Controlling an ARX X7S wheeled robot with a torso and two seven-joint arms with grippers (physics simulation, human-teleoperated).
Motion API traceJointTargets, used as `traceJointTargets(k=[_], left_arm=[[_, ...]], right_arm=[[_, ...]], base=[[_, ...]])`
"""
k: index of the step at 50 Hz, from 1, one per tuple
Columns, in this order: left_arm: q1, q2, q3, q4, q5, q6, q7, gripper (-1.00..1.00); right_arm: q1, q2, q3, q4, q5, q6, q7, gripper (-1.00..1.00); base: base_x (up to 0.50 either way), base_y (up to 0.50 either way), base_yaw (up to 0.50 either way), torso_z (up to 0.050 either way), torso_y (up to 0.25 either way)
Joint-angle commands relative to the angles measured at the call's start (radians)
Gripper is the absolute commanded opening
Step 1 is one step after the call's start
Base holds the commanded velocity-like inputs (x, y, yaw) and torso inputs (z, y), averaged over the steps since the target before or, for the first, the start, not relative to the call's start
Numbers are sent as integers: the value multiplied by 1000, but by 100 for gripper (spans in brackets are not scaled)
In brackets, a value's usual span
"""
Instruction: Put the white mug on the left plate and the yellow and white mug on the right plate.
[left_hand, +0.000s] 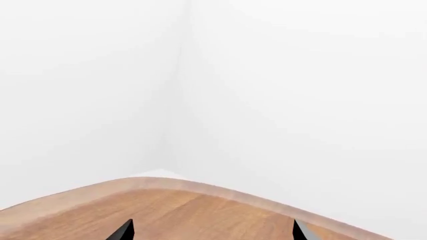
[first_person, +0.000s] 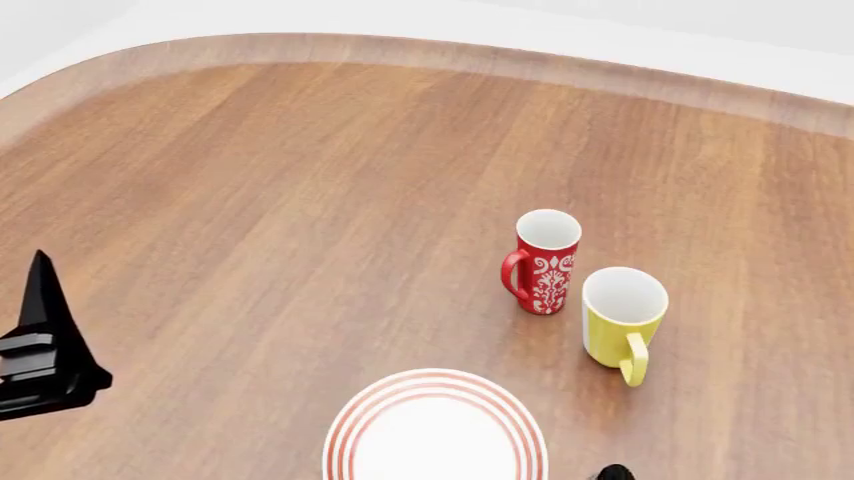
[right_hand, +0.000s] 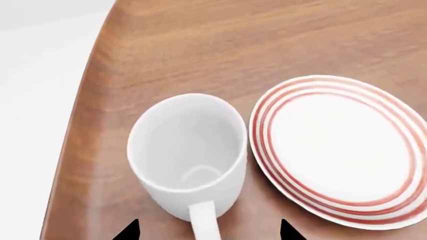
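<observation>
White mug upright on counter, just beside plate. Right tool tips spread, straddling handle, released. Left tool tips apart, released, over bare counter.

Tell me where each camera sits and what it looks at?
Head view: high up, looking down at the table, red mug, yellow and white mug, a plate; left tool shows.
Left wrist view: looks past the table edge to walls.
Right wrist view: above the white mug and a plate.
All share the table.
</observation>
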Motion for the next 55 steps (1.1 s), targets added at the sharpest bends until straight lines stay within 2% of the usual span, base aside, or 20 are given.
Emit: traceJointTargets(k=[1, 26, 36, 55], left_arm=[[5, -7, -3, 13, -8, -4, -9, 100], [-3, -6, 7, 7, -10, -2, -24, 100], [-2, -9, 11, 8, -11, 2, -28, 100], [0, -14, 8, 23, -23, -1, -42, 100]], right_arm=[[69, -52, -64, 99, -33, 7, -43, 100], [88, -46, -112, 122, -46, 63, -56, 100], [134, -84, -148, 223, -76, 49, -84, 100], [167, -100, -185, 253, -82, 75, -111, 100]], base=[[0, 0, 0, 0, 0], [0, 0, 0, 0, 0], [0, 0, 0, 0, 0], [0, 0, 0, 0, 0]])
